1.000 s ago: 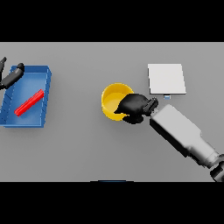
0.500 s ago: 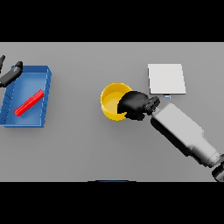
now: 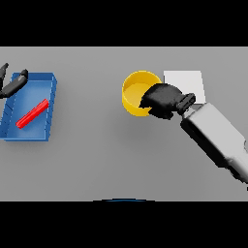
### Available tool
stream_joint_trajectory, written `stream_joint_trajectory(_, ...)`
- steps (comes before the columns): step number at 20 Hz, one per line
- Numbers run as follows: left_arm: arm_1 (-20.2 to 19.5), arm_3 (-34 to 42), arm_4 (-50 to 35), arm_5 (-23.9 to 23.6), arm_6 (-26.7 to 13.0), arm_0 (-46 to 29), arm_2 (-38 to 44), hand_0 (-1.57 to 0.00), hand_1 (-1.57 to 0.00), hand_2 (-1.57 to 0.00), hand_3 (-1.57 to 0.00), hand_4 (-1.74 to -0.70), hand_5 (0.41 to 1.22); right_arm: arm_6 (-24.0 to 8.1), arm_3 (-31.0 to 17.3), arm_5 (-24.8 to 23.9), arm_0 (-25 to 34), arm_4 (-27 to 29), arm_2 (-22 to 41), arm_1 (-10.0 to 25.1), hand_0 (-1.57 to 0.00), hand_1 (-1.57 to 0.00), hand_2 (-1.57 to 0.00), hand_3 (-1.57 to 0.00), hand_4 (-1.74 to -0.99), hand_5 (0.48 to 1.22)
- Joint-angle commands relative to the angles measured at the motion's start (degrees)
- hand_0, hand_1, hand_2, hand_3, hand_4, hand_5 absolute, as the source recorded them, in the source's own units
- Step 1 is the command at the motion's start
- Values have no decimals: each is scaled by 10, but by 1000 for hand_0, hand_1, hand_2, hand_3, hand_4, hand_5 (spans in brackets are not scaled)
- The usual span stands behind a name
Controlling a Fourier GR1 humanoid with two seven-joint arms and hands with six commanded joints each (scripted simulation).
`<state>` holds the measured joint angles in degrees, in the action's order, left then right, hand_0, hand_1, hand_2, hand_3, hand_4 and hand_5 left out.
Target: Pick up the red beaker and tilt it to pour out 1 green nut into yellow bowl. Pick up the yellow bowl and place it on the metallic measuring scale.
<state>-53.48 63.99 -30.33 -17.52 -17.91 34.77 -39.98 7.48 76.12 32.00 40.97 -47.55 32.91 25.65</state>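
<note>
Probably light, stiff, a bit slick: yellow bowl point(image 3: 136, 92), with right hand point(image 3: 162, 100) fingers curled over its rim beside scale point(image 3: 186, 82).

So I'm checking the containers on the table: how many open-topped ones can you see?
2. A blue tray at the table's left side holds a red beaker lying flat; a yellow bowl sits near the middle, with the right hand curled over its rim.

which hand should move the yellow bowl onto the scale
The right hand: it is curled round the near-right rim of the yellow bowl, and the scale lies just beside it on the right. The left hand sits far off at the blue tray.
</note>
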Motion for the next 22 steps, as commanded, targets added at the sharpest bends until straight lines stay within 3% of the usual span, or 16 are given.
stream_joint_trajectory(1, -2, 3, -3, 2, 1, -2, 2, 1, 1, 1, 1, -714, 686, -5, 9, 1, -5, 1, -3, 4, -1567, -1567, -1478, -1170, -1740, 1220)
stream_joint_trajectory(4, -9, 13, -5, -5, 0, -5, 5, 1, 1, 1, 1, -720, 688, -14, 31, 4, -20, 1, -11, 14, -1561, -1569, -1524, -1161, -1740, 1220)
stream_joint_trajectory(8, -13, 27, -5, -10, -6, -8, 3, 1, 1, 1, 1, -727, 710, -6, 10, -28, -15, -7, -31, 38, -1567, -1570, -1527, -1151, -1741, 1221)
stream_joint_trajectory(12, -13, 27, -6, -15, -23, -5, 3, 1, 1, 1, 1, -729, 720, -4, -41, -59, -5, -3, -59, 46, -1569, -1571, -1530, -1151, -1741, 1221)
stream_joint_trajectory(17, -17, 30, -11, -10, -25, -9, 5, 1, 1, 1, 1, -737, 738, 15, -139, -113, 19, -17, -75, 52, -1570, -1571, -1549, -1147, -1741, 1221)
stream_joint_trajectory(20, -18, 31, -6, -10, -37, -5, 0, 1, 1, 1, 1, -722, 732, 11, -187, -137, 21, -24, -79, 47, -1571, -1571, -1519, -1156, -1741, 1221)
stream_joint_trajectory(22, -21, 33, -6, -11, -37, -5, 1, 1, 1, 1, 1, -720, 720, 30, -220, -149, 30, -24, -85, 49, -1571, -1571, -1487, -1195, -1741, 1221)
